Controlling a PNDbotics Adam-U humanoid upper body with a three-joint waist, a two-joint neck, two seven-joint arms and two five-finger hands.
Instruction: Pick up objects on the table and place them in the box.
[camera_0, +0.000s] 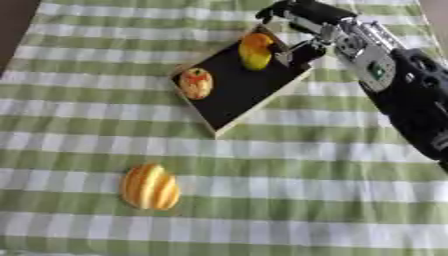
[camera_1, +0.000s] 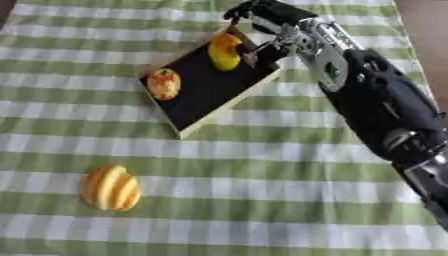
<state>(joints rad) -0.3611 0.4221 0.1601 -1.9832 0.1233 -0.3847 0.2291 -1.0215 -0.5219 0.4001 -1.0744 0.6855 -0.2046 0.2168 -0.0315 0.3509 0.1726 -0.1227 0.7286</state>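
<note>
A shallow box (camera_0: 249, 107) with a black floor and tan rim lies askew at the upper middle of the checked cloth. Inside it, near the left wall, rests a small round bun with red topping (camera_0: 196, 83). A yellow fruit (camera_0: 255, 50) sits at the box's far corner. My right hand (camera_0: 302, 22) reaches in from the right and hovers over that corner, right beside the yellow fruit; it does not hold the fruit. A yellow-orange ribbed object (camera_0: 150, 187) lies alone on the cloth at the lower left. My left hand does not show.
My right forearm (camera_1: 376, 105) slants across the right side of the table. A green and white checked cloth (camera_0: 289, 200) covers the table. A dark strip (camera_0: 13, 25) shows beyond the cloth's upper left corner.
</note>
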